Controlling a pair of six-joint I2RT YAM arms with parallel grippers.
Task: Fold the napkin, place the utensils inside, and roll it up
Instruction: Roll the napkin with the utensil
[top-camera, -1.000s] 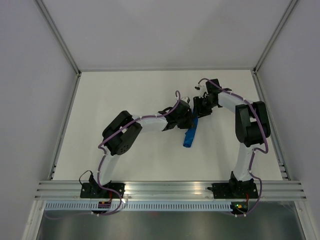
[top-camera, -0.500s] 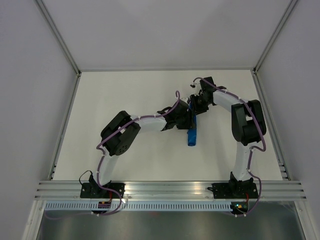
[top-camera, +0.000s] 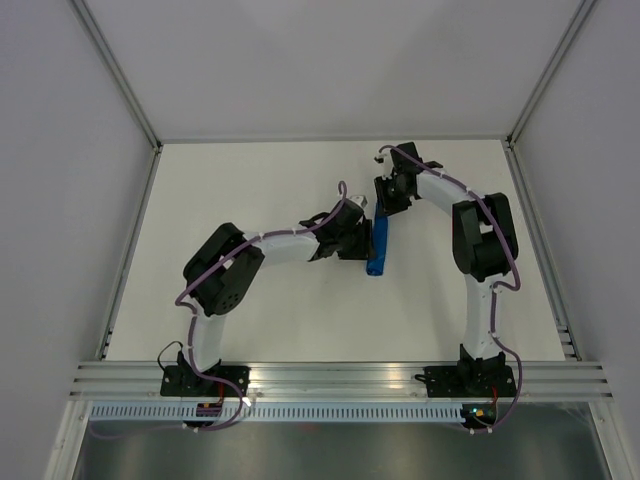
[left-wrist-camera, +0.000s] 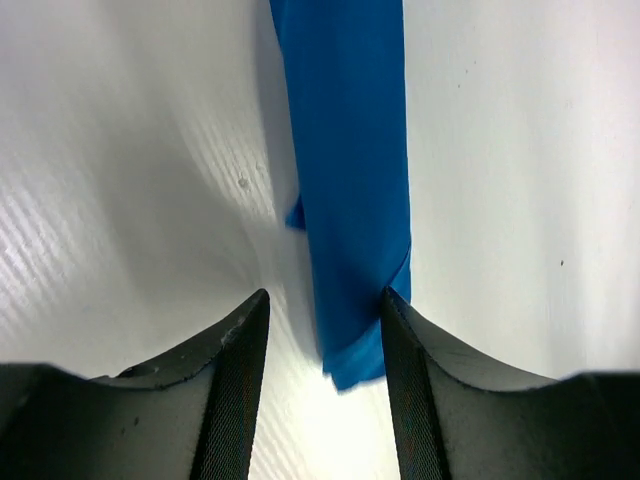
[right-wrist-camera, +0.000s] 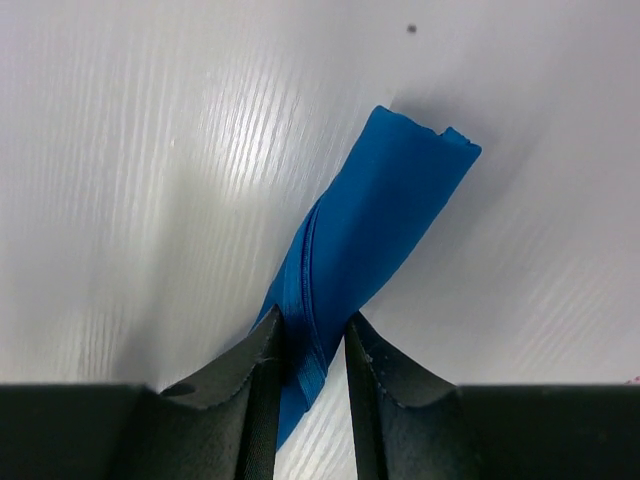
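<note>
The napkin (top-camera: 377, 245) is a slim bright blue roll lying on the white table, nearly end-on to the arms. In the left wrist view its loose end (left-wrist-camera: 350, 180) lies between my left gripper's (left-wrist-camera: 325, 330) open jaws, against the right finger. My left gripper (top-camera: 365, 252) sits beside the roll's near half. My right gripper (top-camera: 384, 208) is at the far end, and its jaws (right-wrist-camera: 312, 345) pinch the roll (right-wrist-camera: 380, 220). No utensils show.
A metal frame edges the white table (top-camera: 250, 190) at the back and sides. A slotted rail (top-camera: 330, 380) carries both arm bases at the near edge. Grey walls stand around the table.
Both grippers have shifted left, the right one also toward the far side. The blue roll has moved with them and turned from slanted to nearly straight. The right gripper has closed in on its far end.
</note>
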